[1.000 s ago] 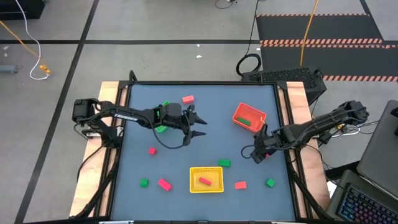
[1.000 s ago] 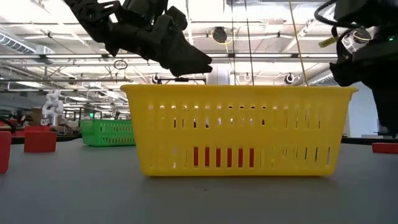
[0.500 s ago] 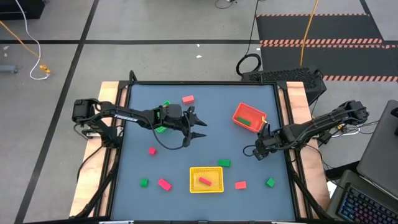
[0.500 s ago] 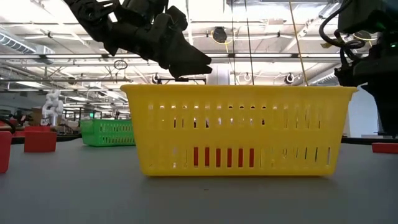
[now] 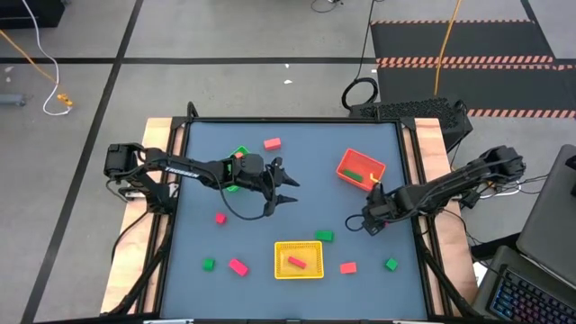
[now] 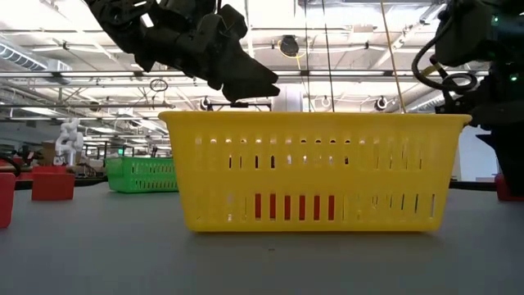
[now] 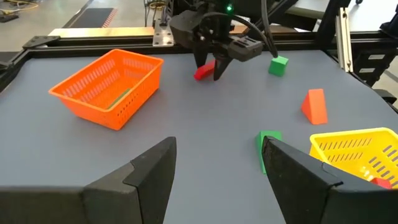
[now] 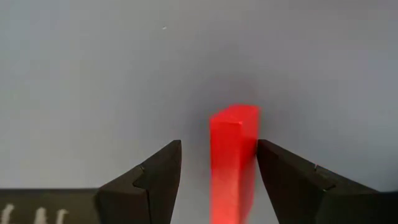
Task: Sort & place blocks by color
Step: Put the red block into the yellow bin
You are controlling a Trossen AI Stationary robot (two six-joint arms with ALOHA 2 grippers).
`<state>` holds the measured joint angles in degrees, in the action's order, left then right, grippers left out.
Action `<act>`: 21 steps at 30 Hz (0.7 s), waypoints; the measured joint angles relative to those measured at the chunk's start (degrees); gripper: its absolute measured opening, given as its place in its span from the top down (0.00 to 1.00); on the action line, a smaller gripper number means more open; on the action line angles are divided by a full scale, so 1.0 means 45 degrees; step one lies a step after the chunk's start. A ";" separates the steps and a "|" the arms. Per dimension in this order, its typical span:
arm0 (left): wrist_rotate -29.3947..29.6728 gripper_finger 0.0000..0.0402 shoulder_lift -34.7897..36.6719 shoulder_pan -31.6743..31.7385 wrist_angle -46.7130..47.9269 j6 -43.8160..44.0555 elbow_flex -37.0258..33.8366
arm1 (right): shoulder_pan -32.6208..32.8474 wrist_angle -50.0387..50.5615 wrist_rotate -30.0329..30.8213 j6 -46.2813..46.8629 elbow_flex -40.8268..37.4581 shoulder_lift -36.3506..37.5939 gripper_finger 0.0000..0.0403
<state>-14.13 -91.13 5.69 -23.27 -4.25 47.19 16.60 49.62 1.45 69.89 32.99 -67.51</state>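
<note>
A red block [image 8: 233,163] stands between my right fingers, close against one of them; in my left wrist view it shows as a red piece [image 7: 203,71] tilted under the far gripper. Loose on the grey table I see a pink block [image 5: 272,143] at the far side, a small red one [image 5: 220,218], a green cube [image 5: 209,265], a pink bar [image 5: 238,266], a green block [image 5: 325,236], a salmon wedge [image 5: 348,267] and another green cube [image 5: 391,264]. One pink block [image 5: 296,262] lies inside the yellow tray, and a green piece [image 5: 354,175] lies in the orange one.
</note>
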 joint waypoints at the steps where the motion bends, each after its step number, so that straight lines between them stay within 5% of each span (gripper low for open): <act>1: 0.0000 0.40 0.0000 0.0000 0.0002 0.0006 0.0002 | 0.0005 -0.0022 -0.0005 -0.0010 0.0000 -0.0076 0.50; 10: 0.0010 0.40 0.0000 0.0000 0.0154 0.0093 0.0002 | 0.0005 -0.0003 0.0000 -0.0476 0.0019 -0.0499 0.69; 14: 0.0010 0.40 0.0000 0.0000 0.0151 0.0155 0.0002 | 0.0005 -0.0212 -0.0008 -0.0915 0.0011 -0.0450 0.69; 18: 0.0010 0.40 0.0000 0.0000 0.0157 0.0241 0.0002 | 0.0005 -0.1814 0.0289 -0.1459 0.0016 -0.0122 0.71; 21: 0.0015 0.40 0.0000 0.0000 0.0160 0.0296 0.0002 | 0.0005 -0.3975 0.0684 -0.2322 0.0000 0.0228 0.85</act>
<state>-14.06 -91.13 5.69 -22.55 -2.92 47.20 16.62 31.73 4.53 59.44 32.99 -66.48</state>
